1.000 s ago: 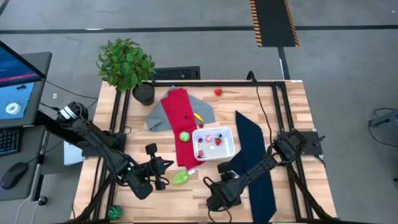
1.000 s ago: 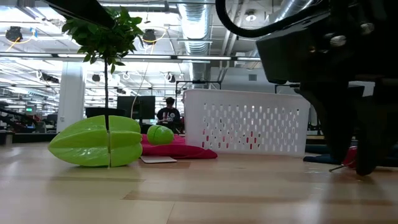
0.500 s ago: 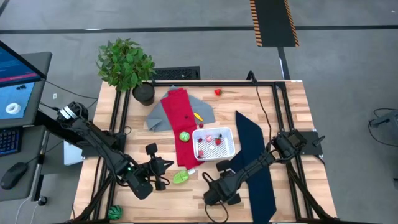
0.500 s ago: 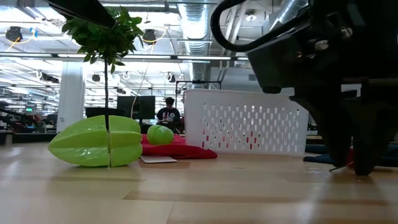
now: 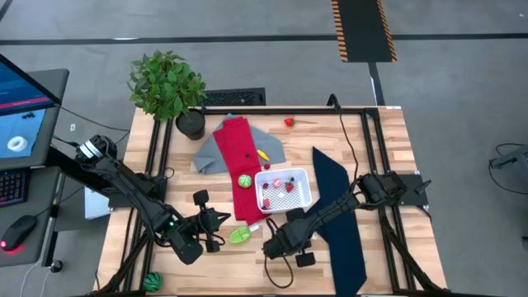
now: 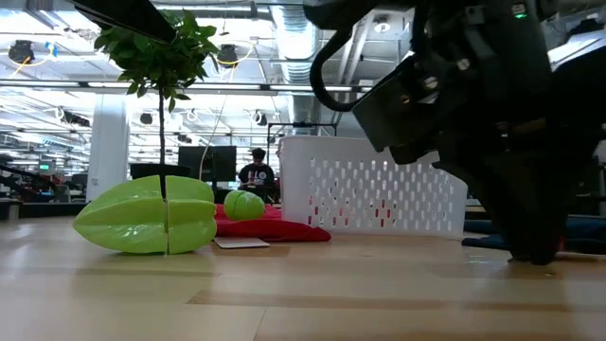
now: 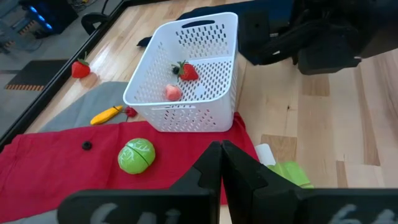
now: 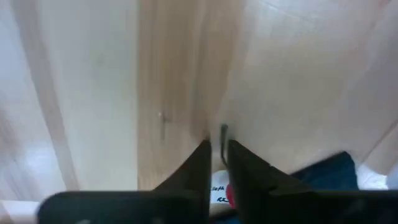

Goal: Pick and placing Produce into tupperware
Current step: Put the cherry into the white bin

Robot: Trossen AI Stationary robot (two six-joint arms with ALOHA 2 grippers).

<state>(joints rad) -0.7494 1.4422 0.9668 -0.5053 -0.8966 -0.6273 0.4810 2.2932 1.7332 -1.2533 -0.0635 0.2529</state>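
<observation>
Two dark arms reached over the wooden surface [image 5: 379,140]. The left hand [image 7: 222,146] hovered shut and empty, its fingers [image 7: 239,168] pressed together, just beside a green starfruit [image 5: 240,236]. The right hand [image 5: 276,245] was low over bare wood near the front edge, between the starfruit and the navy cloth [image 5: 340,223]. It was nearly shut and closing, but whether it held anything could not be told.

No writing could be read. The right wrist view showed a white patch [image 8: 217,190] with small dark letters, too blurred to make out.

The white tupperware [image 5: 307,191] stood between the red cloth [image 5: 239,148] and the navy cloth. The left wrist view showed three pieces inside it, a strawberry [image 7: 188,71], a pink piece [image 7: 173,93] and a small dark one. From above these were only small spots.

Outside the tub the left wrist view gave one round green fruit [image 7: 137,155] on the red cloth, one yellow piece [image 7: 107,114], one tiny red piece [image 7: 130,112] and one more strawberry [image 7: 80,68] well apart by the far edge. One grey cloth [image 5: 206,155] lay under the red one.

The high view took in the potted plant [image 5: 167,82] at the far left corner, a monitor [image 5: 21,107] off the surface, and a green object [image 5: 152,282] at the near left corner. Only the low view showed a person [image 6: 257,170] in the room beyond.
</observation>
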